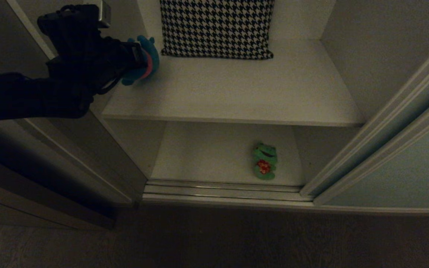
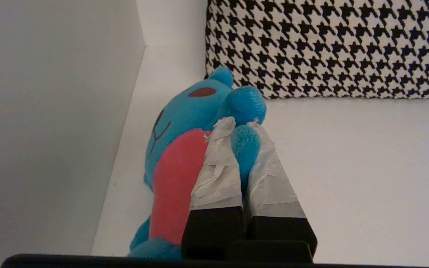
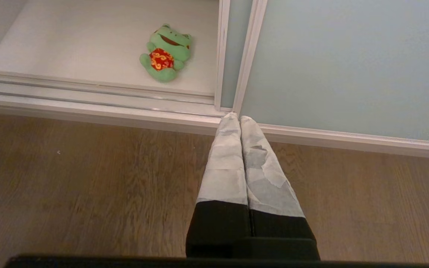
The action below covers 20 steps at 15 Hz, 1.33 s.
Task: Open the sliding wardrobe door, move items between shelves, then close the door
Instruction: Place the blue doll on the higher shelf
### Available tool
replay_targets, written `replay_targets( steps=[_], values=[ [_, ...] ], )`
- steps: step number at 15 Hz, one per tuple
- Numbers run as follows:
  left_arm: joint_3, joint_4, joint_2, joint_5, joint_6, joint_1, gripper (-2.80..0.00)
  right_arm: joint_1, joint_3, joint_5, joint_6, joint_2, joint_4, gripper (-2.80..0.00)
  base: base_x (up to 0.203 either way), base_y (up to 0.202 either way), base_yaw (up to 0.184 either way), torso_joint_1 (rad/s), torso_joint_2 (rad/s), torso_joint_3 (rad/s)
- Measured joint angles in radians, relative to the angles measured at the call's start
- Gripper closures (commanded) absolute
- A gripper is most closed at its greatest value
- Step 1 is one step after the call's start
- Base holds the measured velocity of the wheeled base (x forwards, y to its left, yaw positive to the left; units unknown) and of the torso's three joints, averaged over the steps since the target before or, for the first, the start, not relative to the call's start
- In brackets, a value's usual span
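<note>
Sliding wardrobe door (image 1: 404,163): tall matte grey-green panel in a thin pale beige frame. It stands slid aside on the robot's right, leaving the compartment open. I judge the opening step done.

Upper shelf (image 1: 237,93): flat off-white board with a straight front edge. A black-and-white houndstooth fabric cushion (image 1: 216,28) leans against its back wall.

Lower shelf (image 1: 207,156): matching off-white board just behind the floor track.

Left gripper (image 2: 241,128): black jaws with taped white fingertips (image 2: 218,163), reaching in over the left end of the upper shelf. The jaws are pinched nearly together on a limb of the small teal-blue plush bear with a red belly (image 2: 196,123).

Teal-blue bear: it hangs beside the left inner wall, near the cushion's corner. I cannot be sure from here whether its feet already touch the board.

Small green plush frog with a red patterned bib (image 3: 166,52): it lies on its back on the lower shelf, toward the right side, near the door frame.

Right gripper (image 3: 240,119): parked low over the brown wood floor in front of the track, fingertips pressed together, holding nothing.

Step in hand, as I read it: carrying the bear onto the upper shelf. Next I would lower it until it rests on the board, part the jaws, and draw back clear of the cushion. The frog and the door closing remain.
</note>
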Motion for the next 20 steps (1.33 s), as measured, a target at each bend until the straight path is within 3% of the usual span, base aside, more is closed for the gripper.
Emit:
replay_targets(
  steps=[6, 7, 11, 18, 19, 20],
  values=[
    [-0.073, -0.008, 0.075, 0.028, 0.012, 0.001, 0.00, 0.000, 0.000, 0.000, 0.000, 0.000, 0.000, 0.00, 0.000, 0.000, 0.000, 0.000, 0.00, 0.000],
    [-0.087, -0.007, 0.085, 0.034, 0.014, 0.001, -2.80, 0.000, 0.000, 0.000, 0.000, 0.000, 0.000, 0.00, 0.000, 0.000, 0.000, 0.000, 0.00, 0.000],
    [-0.145, 0.001, 0.112, 0.035, 0.004, 0.000, -2.80, 0.000, 0.000, 0.000, 0.000, 0.000, 0.000, 0.00, 0.000, 0.000, 0.000, 0.000, 0.00, 0.000],
    [-0.141, 0.038, 0.065, 0.030, -0.010, -0.005, -2.80, 0.000, 0.000, 0.000, 0.000, 0.000, 0.000, 0.00, 0.000, 0.000, 0.000, 0.000, 0.00, 0.000],
    [-0.137, 0.073, 0.032, 0.027, -0.022, -0.006, 0.00, 0.000, 0.000, 0.000, 0.000, 0.000, 0.000, 0.00, 0.000, 0.000, 0.000, 0.000, 0.00, 0.000],
    [-0.127, 0.118, -0.012, 0.019, -0.038, -0.006, 0.00, 0.000, 0.000, 0.000, 0.000, 0.000, 0.000, 0.00, 0.000, 0.000, 0.000, 0.000, 0.00, 0.000]
  ],
)
